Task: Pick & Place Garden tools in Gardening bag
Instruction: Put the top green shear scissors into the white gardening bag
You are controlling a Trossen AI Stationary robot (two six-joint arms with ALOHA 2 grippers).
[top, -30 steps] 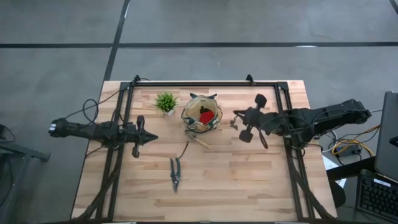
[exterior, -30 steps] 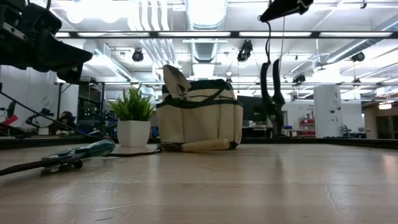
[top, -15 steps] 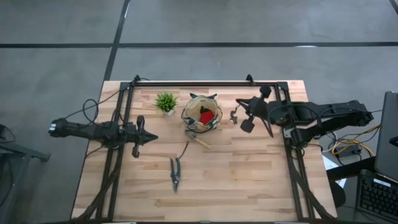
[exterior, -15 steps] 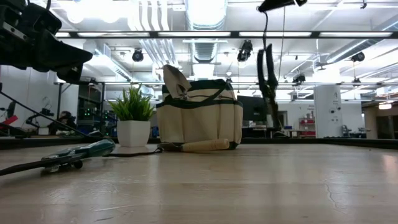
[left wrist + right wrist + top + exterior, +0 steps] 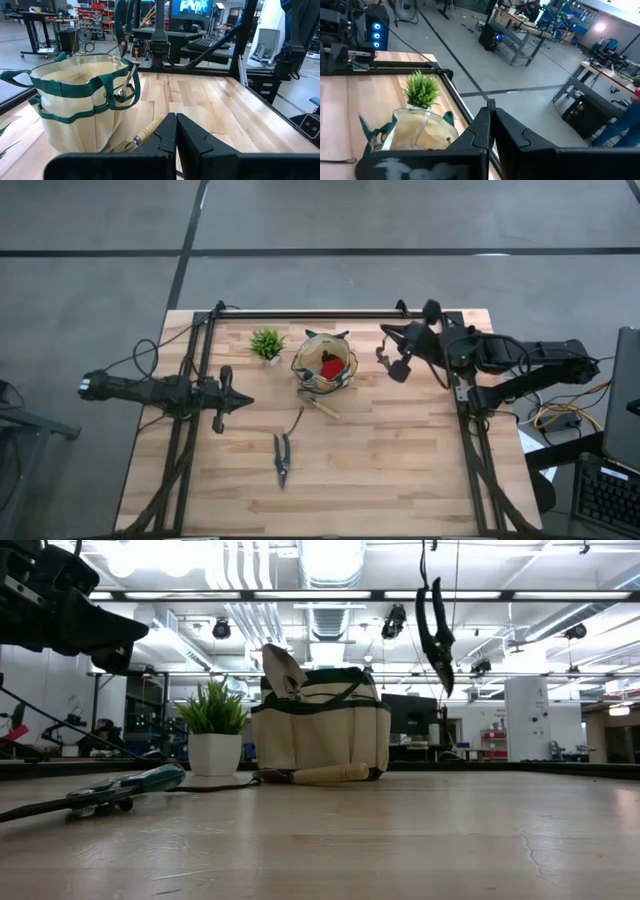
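The tan gardening bag [image 5: 325, 366] stands at the table's far middle with a red item [image 5: 332, 368] and a metal tool [image 5: 127, 82] inside. A wooden-handled trowel [image 5: 322, 405] lies against its near side. One pair of pruning shears [image 5: 282, 458] lies flat nearer the front. My right gripper [image 5: 384, 340], right of the bag and high up, is shut on the cord of a second pair of shears [image 5: 437, 635]. At the table's left my left gripper [image 5: 243, 402] stays shut on nothing. My right gripper pinches the shears' thin cord between its two fingertips. The fingers come nearly level from the table's right. The shears hang straight down below them, pointed end [image 5: 446, 688] lowest, well clear of the table.
A small green potted plant [image 5: 266, 344] stands left of the bag. A black frame rail [image 5: 320, 314] runs along the far edge, with arm mounts at both sides. Bare wood lies in front of the bag and to its right.
My right gripper has risen and drawn toward the table's far edge, staying shut. The hanging shears have gone up with it, higher above the table than before, and have swung a little.
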